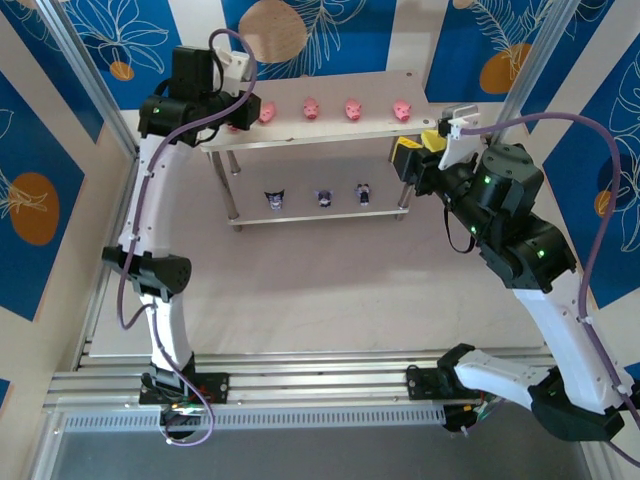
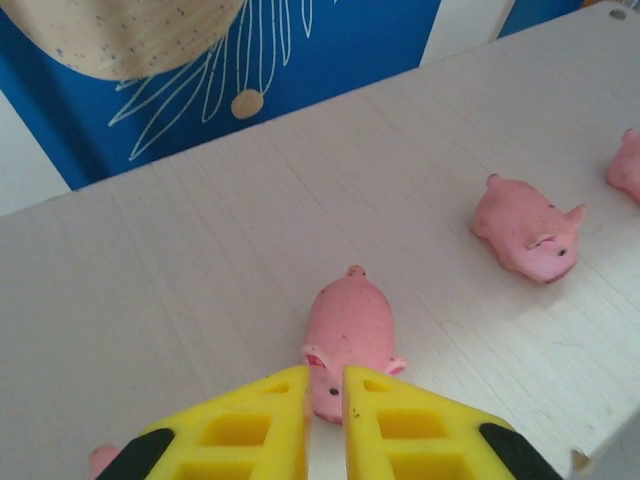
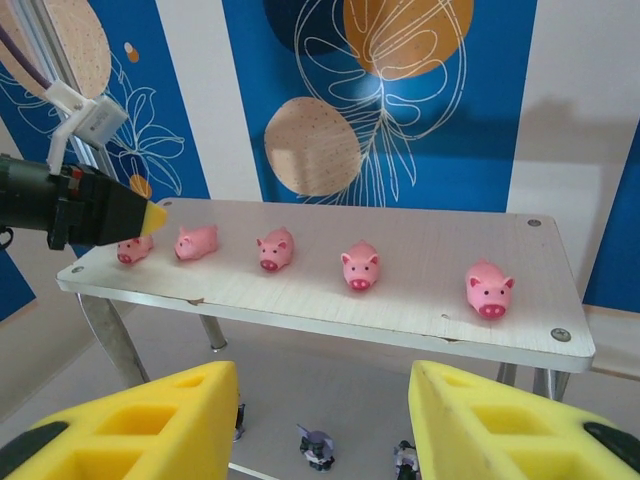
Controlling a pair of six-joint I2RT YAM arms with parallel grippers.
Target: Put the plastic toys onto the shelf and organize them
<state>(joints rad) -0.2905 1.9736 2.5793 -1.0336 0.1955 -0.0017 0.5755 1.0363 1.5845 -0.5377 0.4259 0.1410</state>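
Several pink pig toys stand in a row on the shelf's top board (image 1: 340, 90). Three dark figurines (image 1: 324, 198) stand on the lower board. My left gripper (image 1: 236, 118) reaches in from the shelf's left end. Its yellow fingers (image 2: 285, 420) are shut to a narrow slit just over the head of the second pig from the left (image 2: 350, 325), which faces them; nothing is held. The leftmost pig (image 3: 133, 250) sits under that gripper. My right gripper (image 3: 325, 405) hangs open and empty in front of the shelf's right end (image 1: 405, 160), higher than the top board (image 3: 420, 235).
Thin silver legs (image 1: 232, 185) carry the boards. The blue patterned backdrop (image 1: 360, 30) rises close behind the shelf, and metal frame posts (image 1: 95, 80) stand at both sides. Bare tabletop (image 1: 330, 290) lies between the shelf and the arm bases.
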